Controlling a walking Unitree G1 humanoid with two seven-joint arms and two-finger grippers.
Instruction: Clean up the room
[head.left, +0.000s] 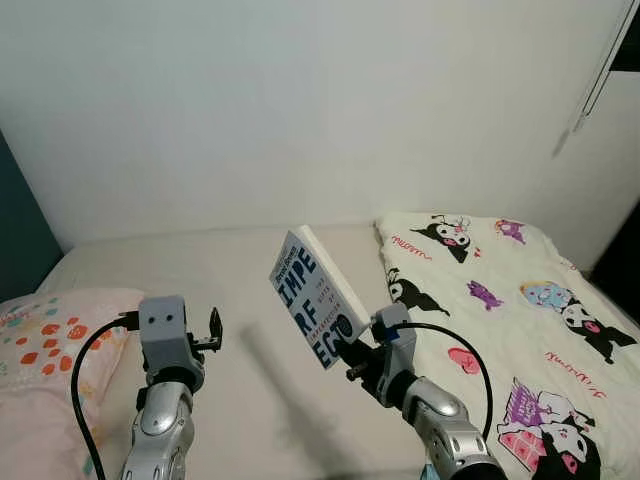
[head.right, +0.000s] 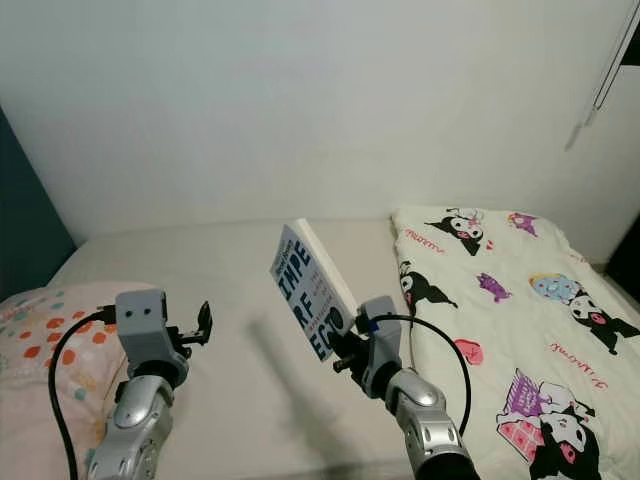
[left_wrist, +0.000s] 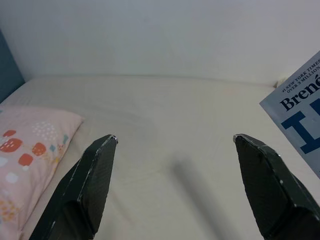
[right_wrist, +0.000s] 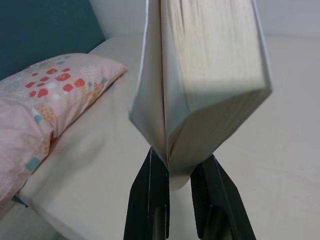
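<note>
A paperback book (head.left: 315, 297) with a pale blue cover and dark blue letters is held upright above the bed, its cover turned to my left. My right gripper (head.left: 349, 352) is shut on its lower corner; in the right wrist view the two black fingers (right_wrist: 150, 195) pinch the book (right_wrist: 210, 70) by its bottom edge, the front cover hanging slightly loose. My left gripper (head.left: 214, 328) is raised over the mattress, open, with nothing between its fingers (left_wrist: 87, 185). The book's cover edge (left_wrist: 300, 110) shows beside it.
The bed has a cream sheet (head.left: 200, 270). A pink pillow (head.left: 45, 350) with red and orange spots lies at the left. A white cartoon-print blanket (head.left: 500, 310) covers the right side. A white wall stands behind; a dark teal headboard (head.left: 20, 220) is at far left.
</note>
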